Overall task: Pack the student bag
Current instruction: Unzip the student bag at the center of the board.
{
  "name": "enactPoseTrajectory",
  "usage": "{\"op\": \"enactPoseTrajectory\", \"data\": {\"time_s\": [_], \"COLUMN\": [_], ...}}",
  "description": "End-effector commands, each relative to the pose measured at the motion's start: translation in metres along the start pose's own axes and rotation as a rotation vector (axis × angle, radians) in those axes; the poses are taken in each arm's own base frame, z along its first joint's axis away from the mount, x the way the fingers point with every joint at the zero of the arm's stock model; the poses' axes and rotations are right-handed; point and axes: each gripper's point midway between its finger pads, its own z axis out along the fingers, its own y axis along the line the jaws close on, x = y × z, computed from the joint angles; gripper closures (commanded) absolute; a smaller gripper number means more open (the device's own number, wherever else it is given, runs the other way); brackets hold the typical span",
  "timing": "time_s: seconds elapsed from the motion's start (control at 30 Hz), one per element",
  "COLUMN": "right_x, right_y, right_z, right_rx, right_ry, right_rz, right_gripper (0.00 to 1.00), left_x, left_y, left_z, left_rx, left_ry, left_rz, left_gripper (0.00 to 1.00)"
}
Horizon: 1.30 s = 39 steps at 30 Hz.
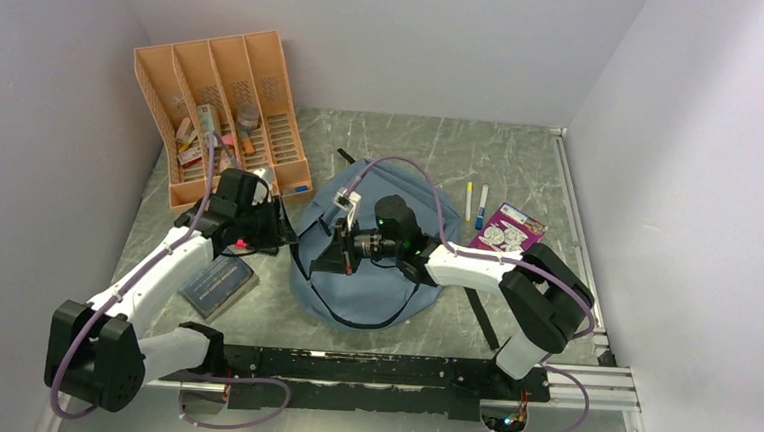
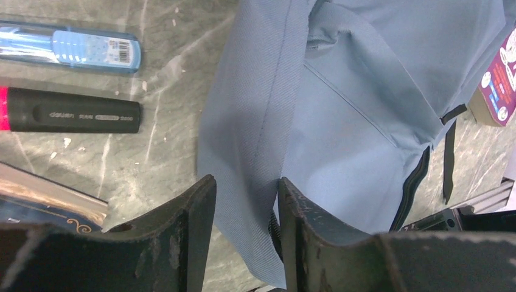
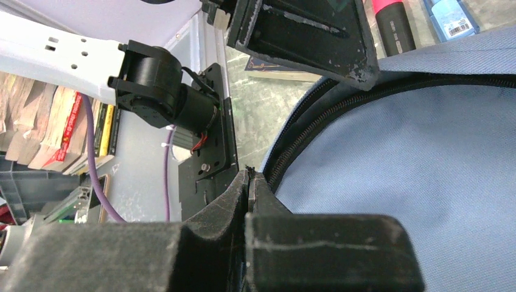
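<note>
Since it needs opening first, the student bag (image 1: 368, 293) lies in the middle of the frame. The left gripper (image 2: 246, 182) sits around its edge, maybe to steady it; I cannot tell if it squeezes. The right gripper (image 3: 249, 177), pressed together, sits at the zipper (image 3: 316, 115).

Lab test cell w/ white walls (image 1: 369, 35), alu rail (image 1: 588, 389).

Right gripper (image 3: 251, 182) closed tight at the bag's (image 3: 395, 182) dark zipper (image 3: 316, 121); left gripper (image 3: 341, 58) sat on the rim, highlighter (image 3: 392, 21) and blue packet (image 3: 450, 15) beyond.
</note>
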Motion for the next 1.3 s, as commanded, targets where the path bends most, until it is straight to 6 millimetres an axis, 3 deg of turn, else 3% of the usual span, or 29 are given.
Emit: {"op": "enactPoseTrajectory", "data": {"time_s": [0.0, 0.13, 0.27, 0.53, 0.83, 1.27], "right_x": [-0.015, -0.014, -0.011, 0.001, 0.034, 0.074], "right_y": [0.002, 0.003, 0.006, 0.014, 0.038, 0.031], "right_z": [0.003, 0.004, 0.003, 0.001, 0.002, -0.040], "right_rx": [-0.018, -0.032, -0.041, -0.076, -0.161, -0.016], "right_ry": [-0.036, -0.030, -0.010, 0.047, 0.190, 0.257], "right_rz": [-0.041, -0.043, -0.051, -0.080, -0.144, -0.091], "right_gripper": [1.00, 1.00, 1.00, 1.00, 1.00, 1.00], "left_x": [0.004, 0.002, -0.010, -0.055, -0.104, -0.131], "left_y": [-0.012, -0.014, -0.015, -0.023, -0.040, -0.021], "left_z": [0.007, 0.011, 0.013, 0.028, 0.060, 0.075], "left_rx": [0.066, 0.070, 0.050, 0.007, 0.004, -0.045], "left_ry": [0.023, 0.033, 0.017, -0.043, -0.068, -0.097], "left_rz": [0.042, 0.065, 0.099, 0.150, 0.186, 0.147], "left_gripper": [0.57, 0.71, 0.94, 0.95, 0.95, 0.95]}}
